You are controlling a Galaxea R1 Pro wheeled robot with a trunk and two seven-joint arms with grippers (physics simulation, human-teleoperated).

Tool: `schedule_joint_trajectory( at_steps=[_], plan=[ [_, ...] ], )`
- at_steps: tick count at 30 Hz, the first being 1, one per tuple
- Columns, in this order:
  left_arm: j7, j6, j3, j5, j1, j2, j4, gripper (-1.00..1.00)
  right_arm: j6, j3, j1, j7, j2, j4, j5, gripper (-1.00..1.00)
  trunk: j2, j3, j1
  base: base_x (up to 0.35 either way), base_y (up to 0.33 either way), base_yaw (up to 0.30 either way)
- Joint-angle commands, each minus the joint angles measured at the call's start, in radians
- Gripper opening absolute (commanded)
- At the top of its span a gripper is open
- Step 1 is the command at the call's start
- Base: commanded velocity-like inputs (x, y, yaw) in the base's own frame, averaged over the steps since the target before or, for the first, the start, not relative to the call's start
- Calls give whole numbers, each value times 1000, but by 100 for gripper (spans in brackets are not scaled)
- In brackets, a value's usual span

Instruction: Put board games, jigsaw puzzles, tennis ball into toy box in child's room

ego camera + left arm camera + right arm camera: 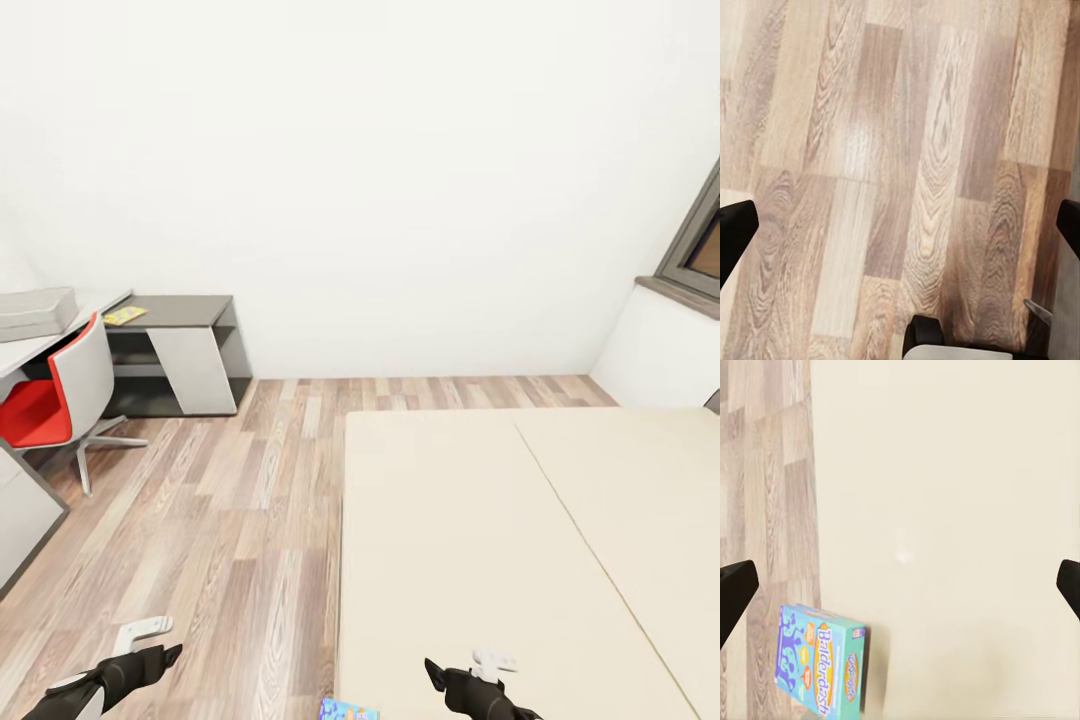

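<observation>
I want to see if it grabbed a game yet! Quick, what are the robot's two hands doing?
Left gripper: open, empty, over the wood floor.
Right gripper: open, empty, above the bed near the blue board game.

bright, even, flat simulator light. the white wall [380,150] nearly blows out. a soft glare patch sits on the wood floor [862,142] at about 10 o'clock in the left wrist view. faint shadow beside the blue game box [821,669]. slight softness, wide-angle stretch at the edges.
</observation>
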State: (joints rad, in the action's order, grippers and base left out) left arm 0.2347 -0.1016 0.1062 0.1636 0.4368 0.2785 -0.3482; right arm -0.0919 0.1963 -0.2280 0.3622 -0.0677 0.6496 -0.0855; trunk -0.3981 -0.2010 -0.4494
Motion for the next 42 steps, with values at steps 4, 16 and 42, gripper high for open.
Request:
schedule_joint_trajectory(
  at_steps=[4, 16, 42],
  plan=[
    [6, -10, 6, 10, 0, -3, -2, 100, -9, 6, -1, 6, -1, -6, -10, 100, -2, 5, -1, 0, 0, 0],
    [6, -11, 6, 10, 0, -7, -2, 100, -9, 5, -1, 5, -1, -11, -10, 100, -2, 24, -1, 0, 0, 0],
    [6, -10, 6, 10, 0, -7, -2, 100, -9, 5, -1, 4, -1, -11, -10, 100, -2, 67, -1, 0, 0, 0]
  ],
)
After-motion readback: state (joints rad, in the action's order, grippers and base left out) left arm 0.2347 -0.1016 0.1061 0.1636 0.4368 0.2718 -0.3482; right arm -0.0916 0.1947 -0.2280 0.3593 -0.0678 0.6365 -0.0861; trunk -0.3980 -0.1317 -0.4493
